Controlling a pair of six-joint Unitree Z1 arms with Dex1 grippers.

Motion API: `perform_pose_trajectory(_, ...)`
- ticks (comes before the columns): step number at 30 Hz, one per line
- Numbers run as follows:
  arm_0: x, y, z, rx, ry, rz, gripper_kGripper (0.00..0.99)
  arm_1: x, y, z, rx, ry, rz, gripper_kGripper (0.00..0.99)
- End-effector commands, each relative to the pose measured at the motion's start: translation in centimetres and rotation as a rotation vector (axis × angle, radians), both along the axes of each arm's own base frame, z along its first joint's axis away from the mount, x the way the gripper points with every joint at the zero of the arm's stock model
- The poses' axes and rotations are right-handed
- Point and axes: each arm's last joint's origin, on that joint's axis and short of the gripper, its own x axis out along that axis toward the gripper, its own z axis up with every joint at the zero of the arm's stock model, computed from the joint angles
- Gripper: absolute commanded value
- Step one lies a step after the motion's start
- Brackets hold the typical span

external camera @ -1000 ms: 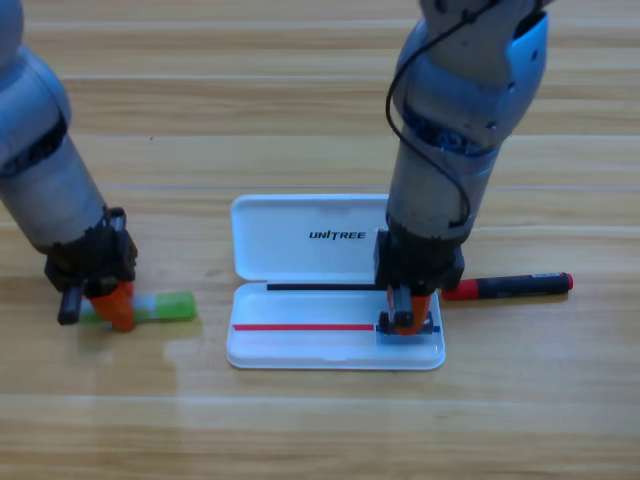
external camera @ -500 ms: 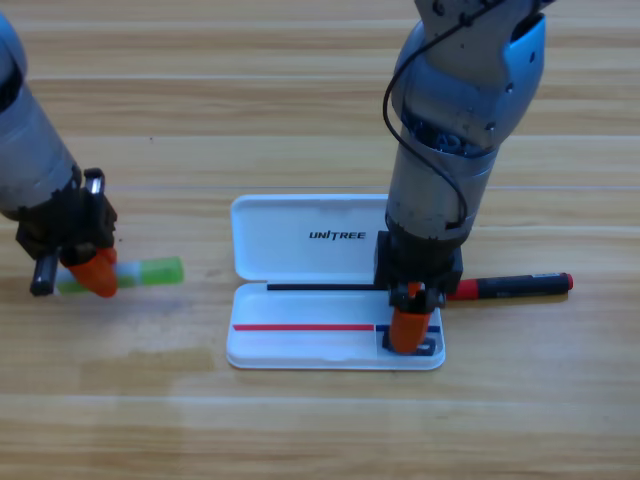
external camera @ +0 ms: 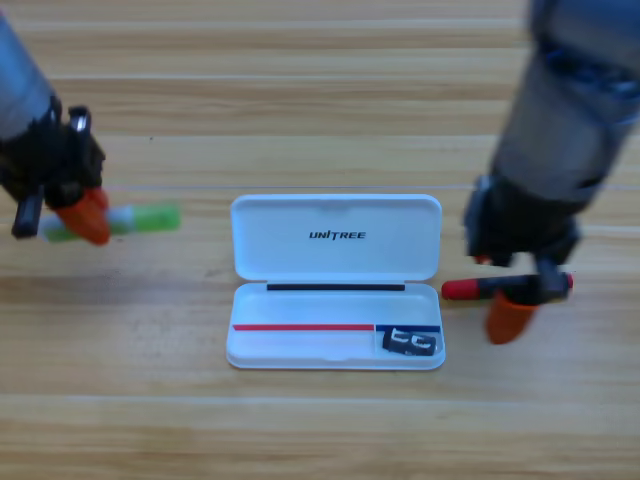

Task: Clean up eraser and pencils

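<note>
Red-capped pencil [external camera: 505, 287] under right hand [external camera: 512, 315]; eraser [external camera: 410, 342] in case [external camera: 335, 240].

One readable text: "UNITREE" in small black capitals, printed on the inside of the open lid of the white case [external camera: 335, 240], roughly centred on the lid panel, reading upright from the camera side. The eraser [external camera: 411, 342] in the case's lower right corner carries white marks, too small to read as letters. No readable text on the red pencil [external camera: 470, 289], the green pencil [external camera: 150, 218] or the table [external camera: 320, 430]. No numbers or signs visible anywhere else.
</note>
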Motion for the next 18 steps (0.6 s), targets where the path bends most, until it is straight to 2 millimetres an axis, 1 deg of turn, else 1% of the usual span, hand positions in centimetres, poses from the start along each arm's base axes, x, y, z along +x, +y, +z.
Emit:
perform_pose_trajectory(1, -1.3, -4.1, 0.9, -0.054, 0.018, -0.112, 0.000, 2.5, -4.4, -2.4, -0.075, 0.028, 0.005, 0.824)
perform_pose_trajectory(3, -1.3, -5.8, 0.5, -0.060, 0.035, -0.145, 0.000, 4.1, -4.8, -4.1, -0.086, 0.033, 0.027, 0.824)
perform_pose_trajectory(6, -1.1, -8.7, -0.8, -0.063, 0.075, -0.175, 0.000, 6.3, -5.0, -6.6, -0.095, 0.033, 0.068, 0.824)
perform_pose_trajectory(10, -1.0, -11.9, -2.7, -0.060, 0.125, -0.203, 0.000, 8.4, -4.7, -8.6, -0.086, 0.021, 0.095, 0.824)
perform_pose_trajectory(14, -0.7, -14.0, -4.8, -0.049, 0.172, -0.222, 0.000, 9.8, -4.2, -10.2, -0.091, 0.027, 0.111, 0.824)
perform_pose_trajectory(18, -0.1, -15.1, -6.5, -0.030, 0.200, -0.223, 0.000, 10.7, -3.8, -11.3, -0.096, 0.032, 0.126, 0.824)
